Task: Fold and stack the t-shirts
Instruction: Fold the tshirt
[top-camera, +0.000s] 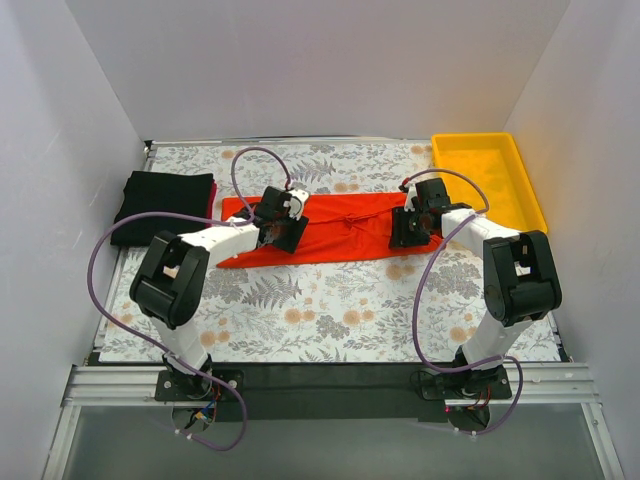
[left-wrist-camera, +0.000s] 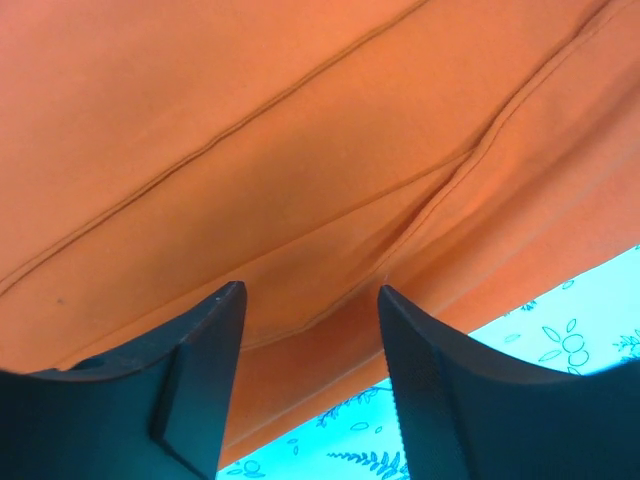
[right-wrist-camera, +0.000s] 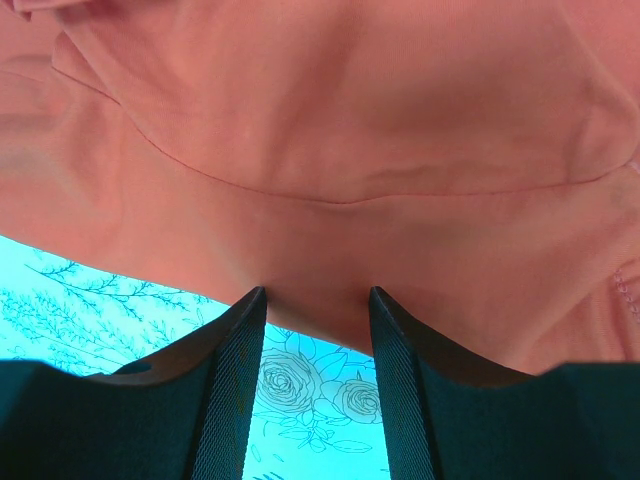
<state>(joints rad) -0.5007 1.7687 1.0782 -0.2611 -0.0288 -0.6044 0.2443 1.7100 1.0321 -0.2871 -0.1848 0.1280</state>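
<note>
The orange-red t-shirt (top-camera: 345, 232) lies as a long, narrow strip across the middle of the floral table. My left gripper (top-camera: 270, 234) is down over its left part. In the left wrist view its jaws (left-wrist-camera: 310, 292) stand apart above the shirt's near hem (left-wrist-camera: 330, 200), with nothing pinched between them. My right gripper (top-camera: 410, 232) is down at the shirt's right end. Its jaws (right-wrist-camera: 317, 292) are also apart, their tips at the near edge of the cloth (right-wrist-camera: 330, 150). A folded black t-shirt (top-camera: 165, 205) rests at far left, with a dark red edge (top-camera: 213, 192) showing beside it.
A yellow plastic tray (top-camera: 487, 172) stands at the back right corner. White walls close in the table on three sides. The floral cloth (top-camera: 330, 310) is bare in front of the orange-red shirt. Purple cables loop off both arms.
</note>
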